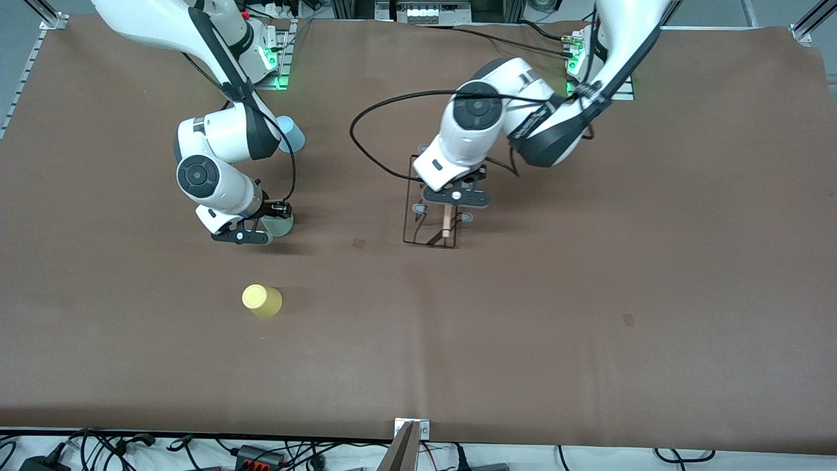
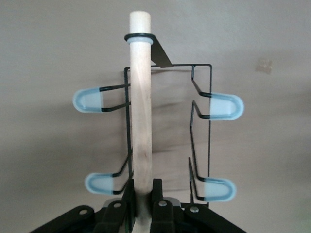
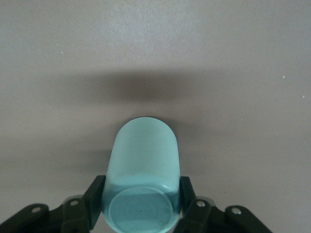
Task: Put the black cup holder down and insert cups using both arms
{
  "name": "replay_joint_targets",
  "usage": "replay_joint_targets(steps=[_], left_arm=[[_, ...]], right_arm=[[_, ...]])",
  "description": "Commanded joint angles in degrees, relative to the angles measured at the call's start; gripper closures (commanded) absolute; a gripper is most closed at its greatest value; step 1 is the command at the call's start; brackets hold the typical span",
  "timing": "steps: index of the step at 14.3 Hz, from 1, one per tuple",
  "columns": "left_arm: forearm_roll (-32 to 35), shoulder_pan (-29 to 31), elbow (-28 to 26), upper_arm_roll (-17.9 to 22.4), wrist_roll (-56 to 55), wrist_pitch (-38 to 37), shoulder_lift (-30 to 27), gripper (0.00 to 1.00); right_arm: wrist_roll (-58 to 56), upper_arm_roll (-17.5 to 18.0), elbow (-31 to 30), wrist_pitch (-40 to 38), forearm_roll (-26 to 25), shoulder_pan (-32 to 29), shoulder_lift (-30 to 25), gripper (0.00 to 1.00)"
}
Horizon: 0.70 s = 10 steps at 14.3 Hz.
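Your left gripper point(image 1: 450, 210) is clamped on the light wooden rod handle point(image 2: 140, 102) of the black cup holder point(image 1: 431, 219), its fingers point(image 2: 156, 193) pressed against the rod from both sides. In the left wrist view you see four pale blue-tipped pegs point(image 2: 88, 101) sticking out from the wire frame, two on each side of the rod. The holder is held in the air about mid-table above the brown table cover point(image 1: 588, 294), with the left arm reaching over it from its base.

Your right gripper point(image 1: 265, 226) is closed on the mint-green cup point(image 3: 142, 177), toward the right arm's end of the table. The right wrist view shows a finger point(image 3: 93, 196) on each side of the cup near its flat bottom; whether the cup touches the cover or hangs just above it, you cannot tell.

The yellow cup point(image 1: 262, 300) lies on the cover nearer the front camera than the mint-green one, well apart from it. The light blue cup point(image 1: 290, 133) sits farther from the camera, just beside the right arm's elbow and partly hidden by it.
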Motion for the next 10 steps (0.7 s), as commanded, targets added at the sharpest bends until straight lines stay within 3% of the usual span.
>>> replay_joint_targets(steps=[1, 5, 7, 8, 9, 10], left_arm=[[2.9, -2.4, 2.7, 0.2, -2.7, 1.0, 2.0, 0.97], [4.8, -3.2, 2.7, 0.1, -5.7, 1.5, 5.2, 0.94], [4.1, -2.6, 2.8, 0.2, -6.0, 1.5, 6.8, 0.77], [4.0, -2.6, 3.7, 0.2, -5.9, 1.1, 6.8, 0.55], [4.0, -2.4, 5.6, 0.2, -5.9, 0.5, 6.8, 0.01], [4.0, -2.5, 6.5, 0.1, -5.9, -1.6, 6.3, 0.00]], right_arm=[[-0.9, 0.1, 6.5, -8.4, 0.8, -0.4, -0.5, 0.61], [-0.9, 0.2, 19.0, -22.6, 1.4, 0.0, -0.4, 0.61], [-1.2, 0.2, 21.6, -24.4, 4.0, 0.1, -0.4, 0.62], [-1.2, 0.2, 22.5, -25.3, 4.1, 0.1, -0.4, 0.62], [-1.3, 0.2, 23.2, -25.9, 4.0, 0.1, -0.4, 0.62], [-1.3, 0.2, 23.4, -26.4, 4.1, 0.1, -0.4, 0.62]])
